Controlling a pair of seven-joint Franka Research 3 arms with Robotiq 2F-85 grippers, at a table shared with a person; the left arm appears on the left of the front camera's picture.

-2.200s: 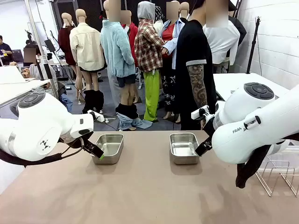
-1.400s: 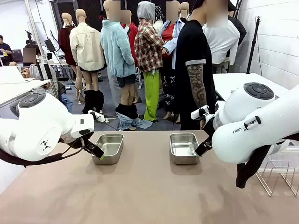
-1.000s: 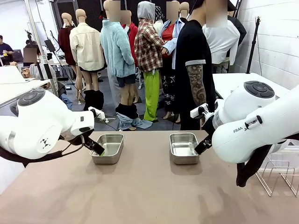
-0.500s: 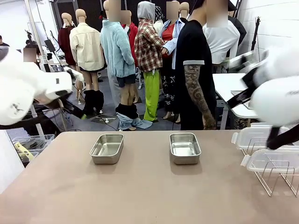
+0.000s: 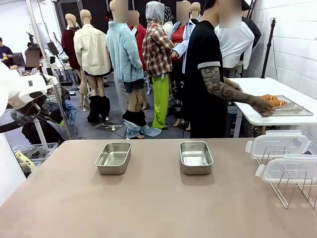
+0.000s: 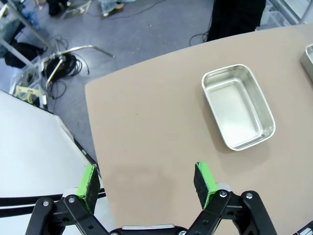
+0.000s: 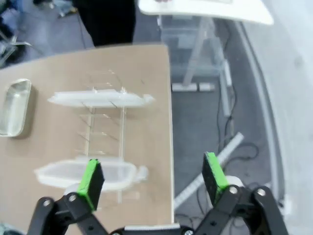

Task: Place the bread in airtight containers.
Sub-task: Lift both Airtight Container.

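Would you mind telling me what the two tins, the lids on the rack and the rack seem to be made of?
The left tin and the right tin look like stainless steel with a brushed finish: grey, softly reflective walls. The lids seem clear plastic: the rack shows through them. The rack looks like thin bright metal wire.

Set empty on the tan bench [image 5: 148, 203]: right tin [image 5: 196, 170], with left tin [image 5: 112, 170] apart to its left. Right of the right tin, wire rack [image 5: 292, 191] bearing two clear lids [image 5: 280, 144]. Farther back and right of it, person's hand [image 5: 261, 106] just beside croissants [image 5: 274, 100] on a tray [image 5: 297, 110].
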